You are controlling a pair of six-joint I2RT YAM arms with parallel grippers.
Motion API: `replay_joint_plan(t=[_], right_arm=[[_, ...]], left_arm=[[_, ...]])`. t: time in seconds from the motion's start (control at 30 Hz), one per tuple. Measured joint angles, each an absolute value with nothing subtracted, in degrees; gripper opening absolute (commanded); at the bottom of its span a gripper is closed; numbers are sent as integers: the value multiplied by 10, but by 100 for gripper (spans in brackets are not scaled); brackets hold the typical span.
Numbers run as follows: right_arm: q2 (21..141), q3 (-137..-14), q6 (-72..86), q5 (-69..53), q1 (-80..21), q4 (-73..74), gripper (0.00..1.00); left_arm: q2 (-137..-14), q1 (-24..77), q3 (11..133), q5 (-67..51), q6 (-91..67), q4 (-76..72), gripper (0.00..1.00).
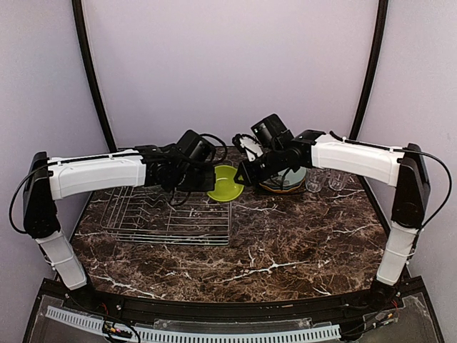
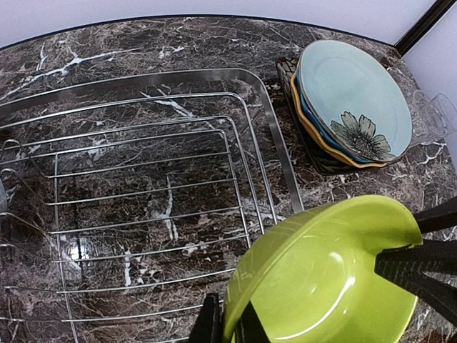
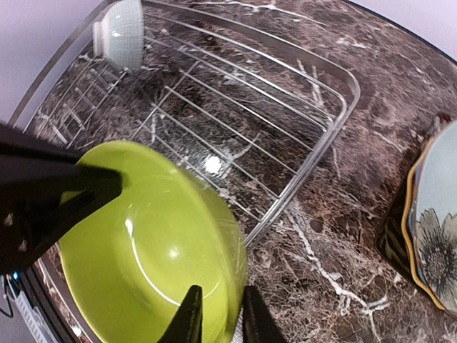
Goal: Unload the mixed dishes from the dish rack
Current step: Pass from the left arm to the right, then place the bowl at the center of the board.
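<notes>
Hanging between both arms, a yellow-green bowl [image 1: 225,183] sits just past the three o'clock edge of the rack [image 1: 166,216]. The left gripper [image 2: 228,323] and right gripper [image 3: 220,314] each pinch its rim. This looks like a handover toward the plate stack [image 2: 353,100] at three o'clock.

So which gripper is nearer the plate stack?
Right. The right gripper is on the rim of the yellow-green bowl toward the plate stack; the left gripper is on the opposite rim, over the end of the dish rack.

Dark brown, white-veined marble tabletop [image 1: 285,250]. Pale lilac backdrop [image 1: 228,64]. Two black curved poles [image 1: 90,71]. White slotted strip [image 1: 214,335] along near edge.
</notes>
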State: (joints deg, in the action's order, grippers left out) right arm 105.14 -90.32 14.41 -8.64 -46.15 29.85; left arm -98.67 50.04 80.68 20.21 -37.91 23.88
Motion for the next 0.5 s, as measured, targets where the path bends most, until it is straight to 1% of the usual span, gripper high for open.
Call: replay_joint_plan(t=[0.07,0.1,0.13,0.17,0.2,0.23,0.3,0.37,0.4,0.5], right_arm=[[1052,-904,153,-72,-461,298,0],[1053,-904,157,-62,-461,298,0],[1053,-905,162,-50,-461,297,0],[1053,-905,162,-44,-461,298,0],[1053,-905,161,-39,-461,298,0],[1053,-905,157,-36,-461,303,0],[1054,-905,151,-38,-460,310,0],[1054,-905,149,-41,-461,311,0],[1054,-905,148,-42,-461,313,0],[1054,-905,144,-44,-456,315,0]], left_arm=[[-988,502,807,205,-383,239,3],[-988,505,807,206,-385,239,5],[-988,508,807,207,-390,239,12],[-988,511,807,207,-393,236,16],[-988,511,808,206,-396,237,24],[-988,511,808,201,-394,232,27],[-988,510,810,196,-393,219,42],[-988,509,810,190,-391,213,52],[-987,508,810,188,-392,209,53],[-982,506,808,184,-389,204,64]])
